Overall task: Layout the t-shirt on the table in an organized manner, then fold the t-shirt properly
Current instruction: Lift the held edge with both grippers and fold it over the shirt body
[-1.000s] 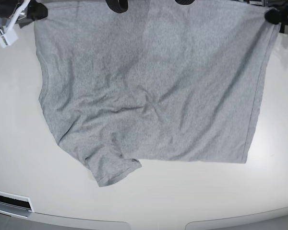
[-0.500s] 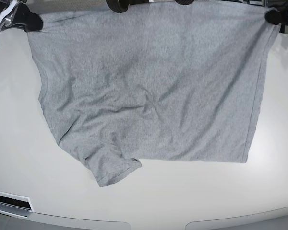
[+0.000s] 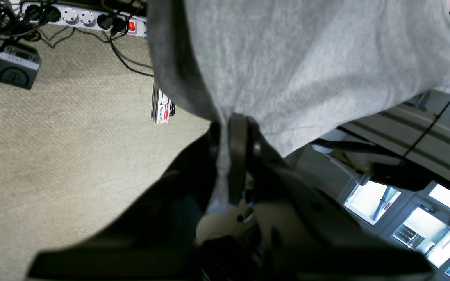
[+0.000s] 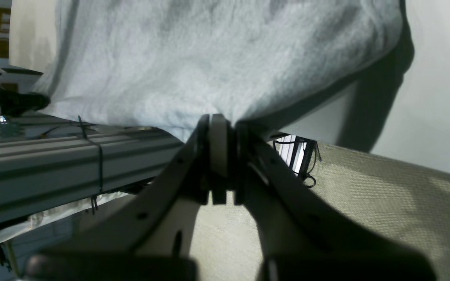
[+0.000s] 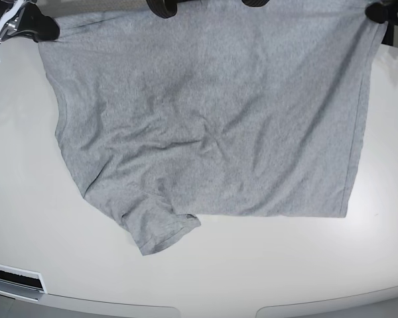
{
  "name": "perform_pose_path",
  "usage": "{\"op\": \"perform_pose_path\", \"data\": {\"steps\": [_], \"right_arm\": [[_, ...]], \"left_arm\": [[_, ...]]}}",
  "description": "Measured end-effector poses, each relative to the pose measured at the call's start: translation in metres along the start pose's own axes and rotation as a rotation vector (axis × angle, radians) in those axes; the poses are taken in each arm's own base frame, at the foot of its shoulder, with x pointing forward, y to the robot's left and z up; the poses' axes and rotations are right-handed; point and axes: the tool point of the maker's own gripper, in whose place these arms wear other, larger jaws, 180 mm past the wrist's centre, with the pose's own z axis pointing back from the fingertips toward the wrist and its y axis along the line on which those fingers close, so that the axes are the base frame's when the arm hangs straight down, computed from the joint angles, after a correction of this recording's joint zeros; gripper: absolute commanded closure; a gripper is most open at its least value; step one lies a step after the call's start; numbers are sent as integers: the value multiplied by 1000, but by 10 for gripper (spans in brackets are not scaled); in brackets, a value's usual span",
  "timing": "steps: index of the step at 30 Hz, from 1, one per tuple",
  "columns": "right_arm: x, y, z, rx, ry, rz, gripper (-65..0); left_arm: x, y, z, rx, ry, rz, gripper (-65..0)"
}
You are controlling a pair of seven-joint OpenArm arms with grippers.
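The grey t-shirt (image 5: 205,112) lies spread over the white table (image 5: 265,265), plain side up, with one sleeve (image 5: 160,228) sticking out toward the front left. Its far edge hangs from both grippers at the top of the base view. My right gripper (image 5: 52,31) is shut on the shirt's top left corner; in its wrist view the fingers (image 4: 219,136) pinch the t-shirt (image 4: 209,58) hem. My left gripper (image 5: 378,14) is shut on the top right corner, and its fingers (image 3: 237,136) clamp a bunched fold of the t-shirt (image 3: 307,58).
A grey and white fixture (image 5: 13,279) sits at the table's front left edge. Two dark round parts (image 5: 162,8) hang over the shirt's far edge. A power strip (image 3: 80,17) and cables lie on the carpet below the table.
The right gripper has pulled its corner outward to the left. The left gripper has shifted slightly up and right. The cloth is stretched flatter and its near hem has slid a little.
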Motion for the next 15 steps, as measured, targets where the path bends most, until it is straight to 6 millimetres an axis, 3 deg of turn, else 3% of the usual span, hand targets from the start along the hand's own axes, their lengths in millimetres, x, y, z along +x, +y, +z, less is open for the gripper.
{"op": "perform_pose_path", "data": {"steps": [3, 11, 15], "right_arm": [[0, 0, 0, 0, 0, 0, 0], [9, -1, -4, -1, -25, 14, 0], [16, -13, -9, -62, -10, 44, 0]], "left_arm": [[9, -7, -1, -3, -15, -43, 0], [69, -49, 3, -49, -210, -212, 0], [99, -63, 5, -68, -267, -267, 0]]}}
